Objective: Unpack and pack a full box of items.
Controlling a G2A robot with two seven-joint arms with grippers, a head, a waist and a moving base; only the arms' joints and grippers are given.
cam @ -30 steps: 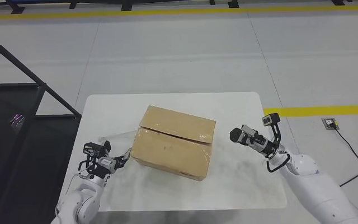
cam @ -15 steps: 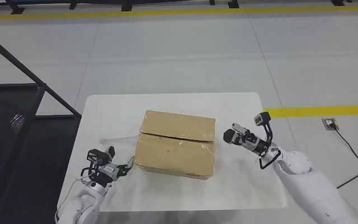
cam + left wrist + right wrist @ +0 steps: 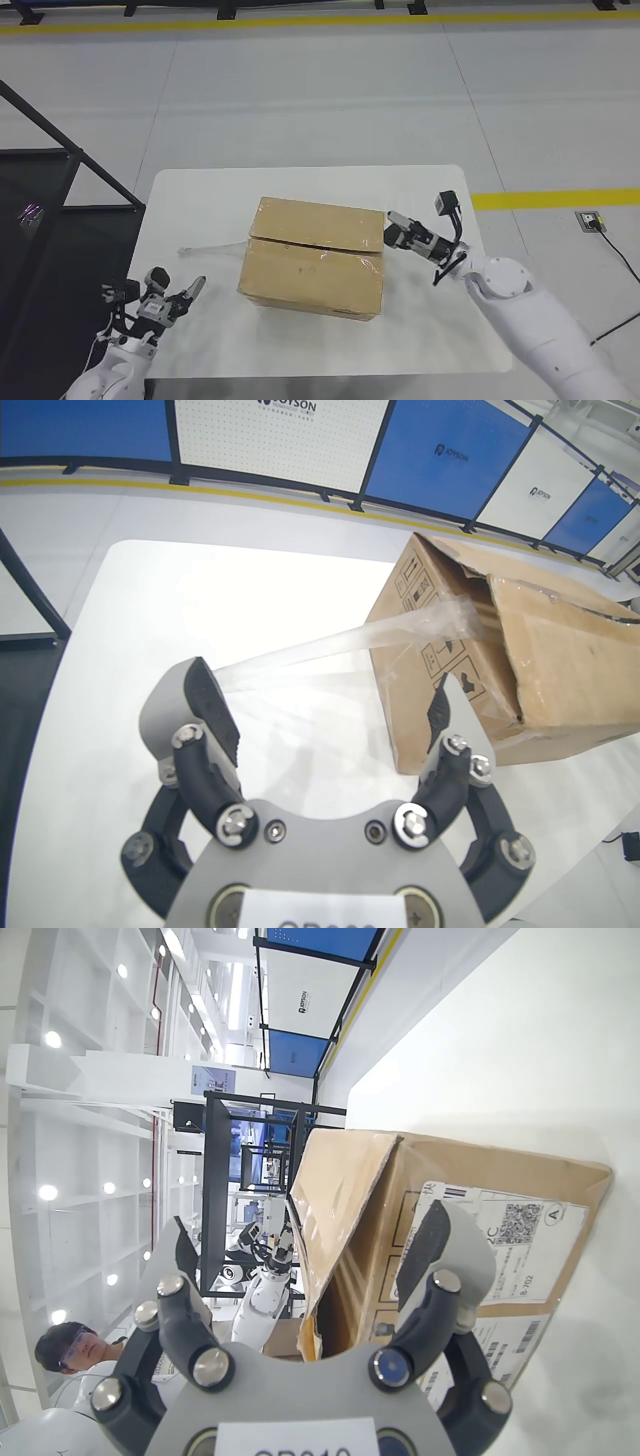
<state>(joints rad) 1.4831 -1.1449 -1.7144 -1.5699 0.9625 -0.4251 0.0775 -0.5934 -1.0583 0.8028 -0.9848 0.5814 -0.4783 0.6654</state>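
A brown cardboard box [image 3: 315, 255] lies in the middle of the white table [image 3: 200, 195], its top seam slit and one flap slightly raised [image 3: 480, 590]. A strip of clear tape [image 3: 340, 640] stretches from the box's left end out over the table. That gripper [image 3: 180, 290] stands open near the table's front left corner, apart from the box. My right gripper [image 3: 393, 232] is open at the box's right end. It straddles the upper edge [image 3: 350, 1228], with one finger [image 3: 425, 1238] against the labelled end face.
A black metal frame [image 3: 60, 190] stands off the table's left side. The table's front edge runs nearer to me than my left gripper. Bare tabletop lies behind the box and to its right. Yellow lines cross the floor beyond.
The left gripper has drawn back from the box toward the front left corner. The right gripper has moved left up to the box's end. The box turned slightly early on.
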